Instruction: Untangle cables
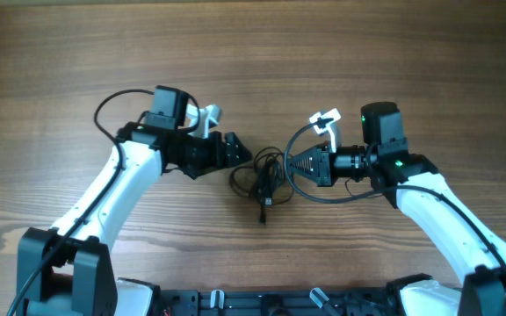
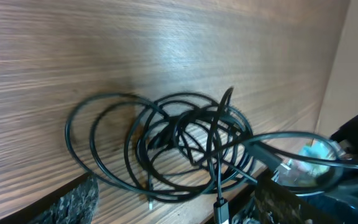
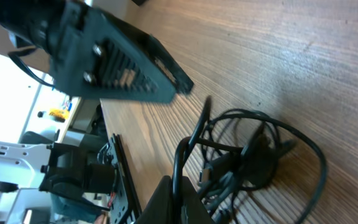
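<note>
The cables (image 1: 262,178) lie as a small tangle of thin black loops on the wooden table between my two arms. In the left wrist view the cables (image 2: 179,140) spread in overlapping rings, with one plug end (image 2: 221,210) lying between my fingers. My left gripper (image 1: 240,154) stands open at the tangle's left edge, its fingers (image 2: 73,200) wide apart and holding nothing. My right gripper (image 1: 290,164) is at the tangle's right edge. In the right wrist view it (image 3: 180,194) is shut on one black cable (image 3: 188,146), which rises from between the fingers toward the tangle (image 3: 253,155).
The wooden table (image 1: 253,53) stretches bare behind the arms. A thicker black arm cable (image 1: 323,195) loops under my right wrist, another (image 1: 112,104) beside my left arm. My left gripper (image 3: 123,62) looms at the top of the right wrist view.
</note>
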{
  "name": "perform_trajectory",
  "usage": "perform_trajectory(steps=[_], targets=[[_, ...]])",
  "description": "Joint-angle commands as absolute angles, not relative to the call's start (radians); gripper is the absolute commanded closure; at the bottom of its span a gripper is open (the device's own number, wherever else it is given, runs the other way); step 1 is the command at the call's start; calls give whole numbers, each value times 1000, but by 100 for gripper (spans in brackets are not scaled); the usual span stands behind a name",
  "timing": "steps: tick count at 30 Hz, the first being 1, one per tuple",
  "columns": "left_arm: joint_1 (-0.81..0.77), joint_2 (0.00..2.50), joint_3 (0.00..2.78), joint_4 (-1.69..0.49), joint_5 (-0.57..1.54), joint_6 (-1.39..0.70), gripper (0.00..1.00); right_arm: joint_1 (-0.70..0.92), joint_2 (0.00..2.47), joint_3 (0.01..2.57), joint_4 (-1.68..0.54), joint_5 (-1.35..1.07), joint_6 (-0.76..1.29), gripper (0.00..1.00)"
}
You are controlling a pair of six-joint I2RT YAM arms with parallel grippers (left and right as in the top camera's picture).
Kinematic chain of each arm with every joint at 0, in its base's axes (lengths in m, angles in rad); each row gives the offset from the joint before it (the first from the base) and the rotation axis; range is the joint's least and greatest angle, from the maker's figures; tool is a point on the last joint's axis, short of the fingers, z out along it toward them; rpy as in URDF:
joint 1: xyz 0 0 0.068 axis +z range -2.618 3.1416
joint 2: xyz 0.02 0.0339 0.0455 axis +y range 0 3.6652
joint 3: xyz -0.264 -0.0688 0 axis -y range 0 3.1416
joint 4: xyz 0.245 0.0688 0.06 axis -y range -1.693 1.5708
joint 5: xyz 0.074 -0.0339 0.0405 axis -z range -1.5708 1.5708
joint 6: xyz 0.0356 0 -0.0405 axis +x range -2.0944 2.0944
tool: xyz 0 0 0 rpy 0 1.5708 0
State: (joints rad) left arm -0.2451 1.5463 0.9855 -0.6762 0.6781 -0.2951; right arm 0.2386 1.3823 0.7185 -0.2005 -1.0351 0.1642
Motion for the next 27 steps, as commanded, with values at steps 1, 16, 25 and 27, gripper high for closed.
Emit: perform_trajectory(steps=[1, 16, 25, 27], targets=[[-311, 1538, 986, -657, 667, -264, 19, 238, 1290, 765, -194, -1027, 215, 96], [-454, 1539, 986, -471, 856, -269, 11, 239, 1156, 772, 66, -1110, 512, 96], [-496, 1539, 986, -475, 774, -269, 57, 239, 1156, 772, 332, -1171, 659, 96], [-495, 1539, 986, -477, 709, -269, 96, 238, 1156, 772, 326, -1168, 661, 96]])
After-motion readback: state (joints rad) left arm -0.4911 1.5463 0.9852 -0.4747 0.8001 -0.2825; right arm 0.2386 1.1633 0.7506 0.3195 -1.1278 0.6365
